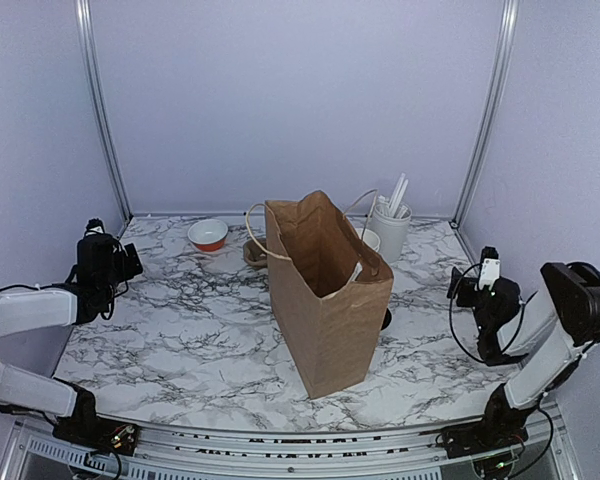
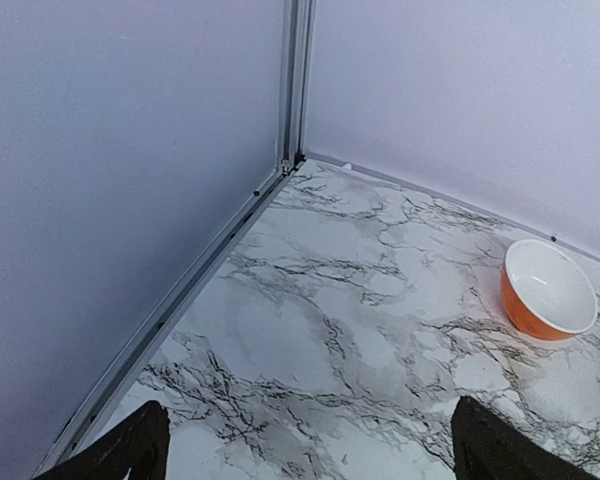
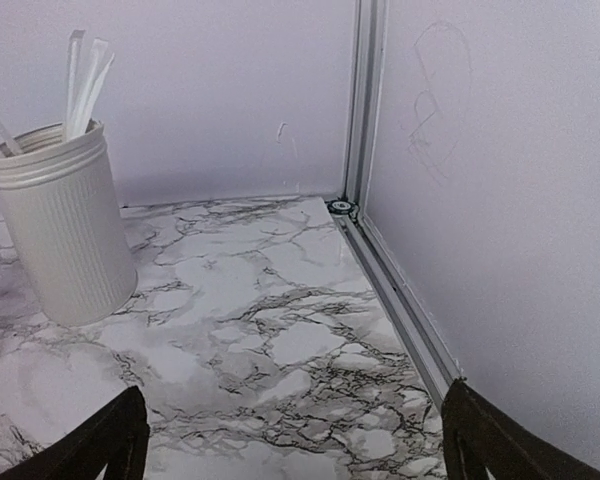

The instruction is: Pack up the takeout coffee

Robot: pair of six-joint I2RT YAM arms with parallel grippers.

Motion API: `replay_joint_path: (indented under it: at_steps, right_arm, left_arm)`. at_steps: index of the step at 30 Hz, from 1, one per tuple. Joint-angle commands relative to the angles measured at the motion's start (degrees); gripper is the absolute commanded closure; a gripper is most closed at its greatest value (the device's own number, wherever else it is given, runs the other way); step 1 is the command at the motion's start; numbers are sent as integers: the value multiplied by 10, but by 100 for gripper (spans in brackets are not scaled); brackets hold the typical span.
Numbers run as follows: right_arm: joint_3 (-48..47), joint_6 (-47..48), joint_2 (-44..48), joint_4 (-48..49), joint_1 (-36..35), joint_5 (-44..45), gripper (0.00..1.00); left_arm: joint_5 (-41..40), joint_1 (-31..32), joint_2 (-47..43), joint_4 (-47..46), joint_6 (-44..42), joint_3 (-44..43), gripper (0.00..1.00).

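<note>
We see the white cup (image 1: 369, 238) half hidden behind the bag (image 1: 325, 300); left tool (image 2: 310, 445) and right tool (image 3: 295, 440) gape, released.

Your left hand (image 2: 310, 452) hangs over the white, grey-veined marble surface (image 2: 320, 330) with its two dark fingers (image 2: 130, 450) spread wide at the bottom corners of the view, and you have only bare marble between them. Ahead of you and to the right, an orange bowl (image 2: 545, 290) with a white inside stands upright on the surface, well apart from both fingers and near the far wall (image 2: 460, 90). You can see that wall meet the left wall (image 2: 120, 180) at a metal corner post (image 2: 297, 80). A metal rail (image 2: 180, 300) runs from that corner along the foot of the left wall towards your left finger.
</note>
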State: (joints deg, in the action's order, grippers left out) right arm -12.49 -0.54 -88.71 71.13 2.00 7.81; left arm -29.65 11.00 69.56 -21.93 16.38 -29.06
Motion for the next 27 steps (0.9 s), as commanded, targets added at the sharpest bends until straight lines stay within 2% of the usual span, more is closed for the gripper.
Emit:
replay_joint_path:
  at_steps: [1,3,6,10,15,19,21,23,25,27]
  right_arm:
    - [39,50,-19,136,-30,-6,1]
    - [28,56,-28,125,-37,9,2]
    - [22,58,-27,117,-48,43,2]
    - [24,69,-33,131,-59,58,0]
    - [3,60,-29,82,-54,51,0]
    - [0,60,-31,80,-52,48,0]
    - [0,59,-31,80,-52,47,0]
    - [0,59,-31,78,-51,47,0]
    - [-2,57,-30,76,-50,45,0]
    - [-2,57,-30,75,-49,43,0]
  left_arm:
    - [-35,-27,26,-91,-18,22,1]
    - [14,-54,33,-99,-13,22,1]
    - [-9,-65,34,-153,-54,43,1]
    - [-16,-70,49,-261,-102,94,1]
    - [10,-72,95,-416,-111,153,1]
    - [18,-73,144,-539,-125,185,1]
    - [31,-73,139,-489,-122,165,1]
    - [77,-74,157,-491,-137,159,1]
    - [103,-74,188,-556,-157,170,1]
    - [100,-74,179,-509,-147,160,1]
